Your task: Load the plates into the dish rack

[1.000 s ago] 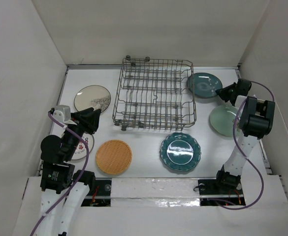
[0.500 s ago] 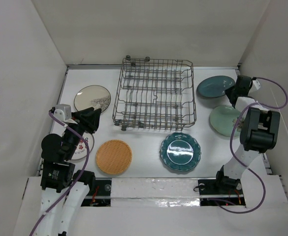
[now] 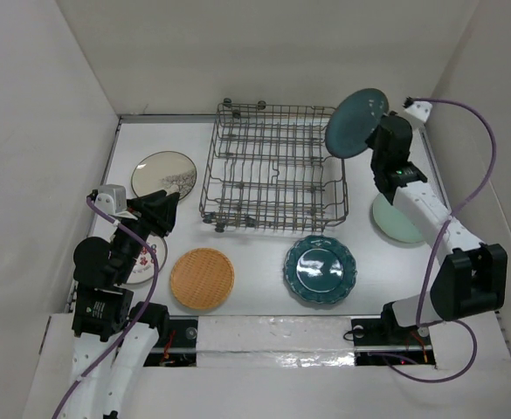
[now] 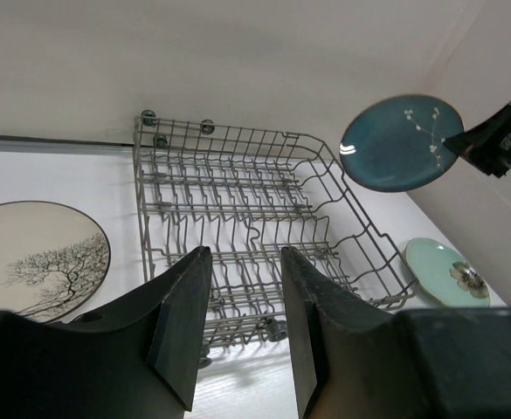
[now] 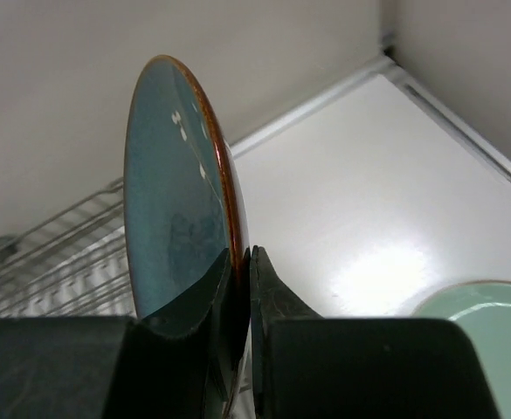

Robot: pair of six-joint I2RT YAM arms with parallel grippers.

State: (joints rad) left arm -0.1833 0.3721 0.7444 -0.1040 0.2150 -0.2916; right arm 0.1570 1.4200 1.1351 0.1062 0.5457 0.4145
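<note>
The right gripper (image 5: 242,262) is clamped on the rim of the dark teal plate (image 5: 172,201). A second ago this plate lay flat on the table (image 3: 255,262); now it stands on edge in the air. Just beyond the fingers is the far right corner of the dish rack (image 3: 272,166) — it has no plates in it, so I judge that lowering between the tines comes next. Below the wrist waits the mint plate (image 3: 390,225). Far across, the left gripper (image 4: 242,271) hangs parted, empty.

The right arm (image 3: 425,214) stretches up and forward, the right claw (image 5: 243,262) pinched tight on a dark teal plate (image 5: 172,209) at its rim. The left arm (image 3: 107,266) sits folded low, the left claw (image 4: 242,262) part-open, gripping nothing.
</note>
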